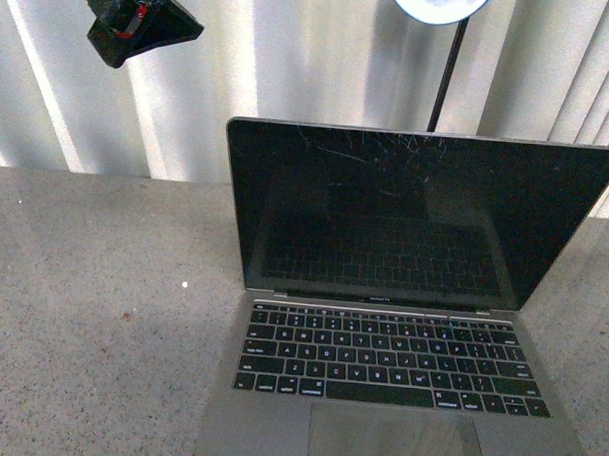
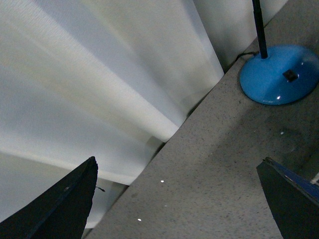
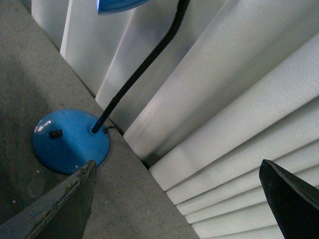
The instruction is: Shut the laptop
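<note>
- One laptop sits open on the grey speckled surface, right of centre in the front view and close to the camera.
- Its black screen stands nearly upright, unlit, with fine scratches across the upper part and a dim reflection of the keys.
- Black keys fill the silver-grey deck, and the trackpad runs off the near edge of the picture.
- The left end effector is open: its two dark fingers stand wide apart with nothing between them. Only surface and curtain show in the gap.
- In the front view a black arm part hangs high at the far left, well apart from the laptop and above the surface.
- The right end effector is likewise open, with both fingers spread and empty.
- A desk lamp stands behind the laptop. Its round blue base rests on the surface by the curtain, and a black pole rises from it.
- White pleated curtain forms the backdrop.
</note>
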